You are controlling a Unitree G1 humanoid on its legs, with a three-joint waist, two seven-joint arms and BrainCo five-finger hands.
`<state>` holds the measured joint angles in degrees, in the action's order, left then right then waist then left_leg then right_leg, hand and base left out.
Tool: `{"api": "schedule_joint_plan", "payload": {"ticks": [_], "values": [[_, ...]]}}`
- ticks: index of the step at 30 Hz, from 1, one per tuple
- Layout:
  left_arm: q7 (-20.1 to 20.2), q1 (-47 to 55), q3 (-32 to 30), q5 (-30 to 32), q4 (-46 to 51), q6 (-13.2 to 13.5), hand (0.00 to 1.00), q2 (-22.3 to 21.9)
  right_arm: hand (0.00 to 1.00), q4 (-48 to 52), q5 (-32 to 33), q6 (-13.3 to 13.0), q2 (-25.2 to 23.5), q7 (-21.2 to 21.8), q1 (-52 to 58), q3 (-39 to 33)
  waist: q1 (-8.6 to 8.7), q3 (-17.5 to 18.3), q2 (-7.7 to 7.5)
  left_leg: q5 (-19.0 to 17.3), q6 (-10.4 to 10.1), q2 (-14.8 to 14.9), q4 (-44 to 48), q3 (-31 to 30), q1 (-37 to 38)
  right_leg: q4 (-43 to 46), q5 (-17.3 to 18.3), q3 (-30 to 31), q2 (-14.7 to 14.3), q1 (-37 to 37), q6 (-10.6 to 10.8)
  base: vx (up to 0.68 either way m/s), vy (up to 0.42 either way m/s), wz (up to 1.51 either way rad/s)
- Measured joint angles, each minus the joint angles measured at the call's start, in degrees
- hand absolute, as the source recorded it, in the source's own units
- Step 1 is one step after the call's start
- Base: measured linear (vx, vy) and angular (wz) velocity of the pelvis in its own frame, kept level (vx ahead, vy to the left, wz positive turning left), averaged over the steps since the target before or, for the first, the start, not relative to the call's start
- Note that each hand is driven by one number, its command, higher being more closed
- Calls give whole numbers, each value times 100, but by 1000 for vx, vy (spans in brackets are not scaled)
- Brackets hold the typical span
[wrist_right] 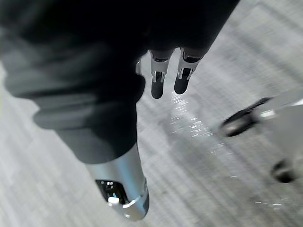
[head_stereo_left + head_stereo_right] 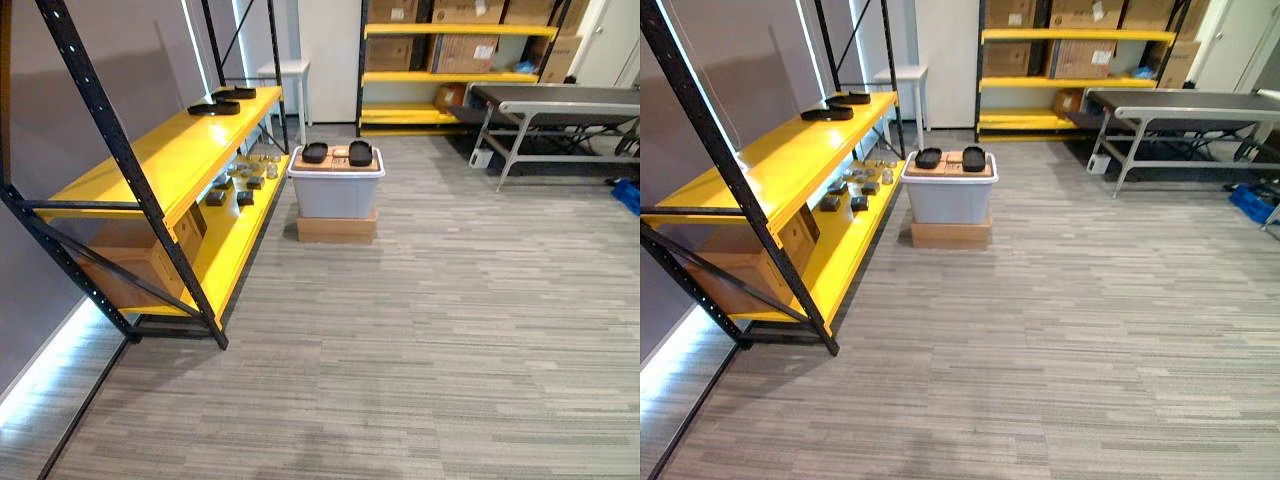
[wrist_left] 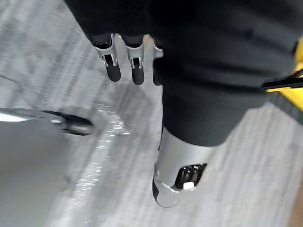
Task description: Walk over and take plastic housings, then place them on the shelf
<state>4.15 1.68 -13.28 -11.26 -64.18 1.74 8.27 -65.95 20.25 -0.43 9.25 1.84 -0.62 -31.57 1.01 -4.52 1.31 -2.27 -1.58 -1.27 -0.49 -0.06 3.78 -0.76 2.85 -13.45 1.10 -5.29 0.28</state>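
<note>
Bright, uneven light all round. A glowing strip (image 2: 45, 365) burns at the wall's foot under the yellow shelf (image 2: 160, 150), bleaching the floor (image 2: 420, 330) there. Just past the fingers (image 3: 113, 71) of the left hand (image 3: 199, 71), glare sparkles on the floor. Same sparkle beyond the right hand (image 1: 94, 71).

Two black plastic housings (image 2: 315, 152) sit on one grey bin (image 2: 336, 195), two more on one yellow shelf (image 2: 150, 160).

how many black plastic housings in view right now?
4. Two housings on the grey bin lid; two at the far end of the yellow shelf top level. Small parts on the lower level: cannot tell.
</note>
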Motion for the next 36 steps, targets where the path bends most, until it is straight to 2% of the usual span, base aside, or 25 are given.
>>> {"api": "schedule_joint_plan", "payload": {"ticks": [1, 11, 18, 28, 36], "values": [[4, -12, 0, -4, 88, 55, 0, 42, 0, 16, 27, -57, 78, 12, -172, -1, 2, -67, -6, 18, -201, 7, -50, 15, 103, -1, 3, -3, 7, -76, 11, 41, -32, -4], [-27, 145, -369, -111, 111, 132, 0, 129, 0, 265, 156, -96, 308, 97, -405, 8, 7, -135, 13, 0, -250, 31, -127, 327, 334, -32, 105, 44, -1, -263, 174, 31, -11, -6], [-114, 139, -553, -325, 228, 205, 0, 76, 0, 262, 178, -96, 309, 94, -405, 31, 50, -151, 45, -1, -247, 32, -119, 356, 336, -30, 107, 48, 0, -264, 175, -21, -3, -1], [-214, 144, -545, -302, 232, 214, 0, 21, 0, 234, 195, -95, 222, 102, -358, 195, 96, -148, 76, -4, -235, 48, -111, 475, 346, 14, 109, 27, -2, -265, 170, -69, 0, 0], [-239, 209, -411, -293, 231, 220, 0, 21, 0, 220, 189, -92, 156, 108, -197, 374, 95, -80, 110, 74, -48, 62, -300, 481, 357, -27, 79, -61, -40, -250, 126, -51, -8, 4]]}}
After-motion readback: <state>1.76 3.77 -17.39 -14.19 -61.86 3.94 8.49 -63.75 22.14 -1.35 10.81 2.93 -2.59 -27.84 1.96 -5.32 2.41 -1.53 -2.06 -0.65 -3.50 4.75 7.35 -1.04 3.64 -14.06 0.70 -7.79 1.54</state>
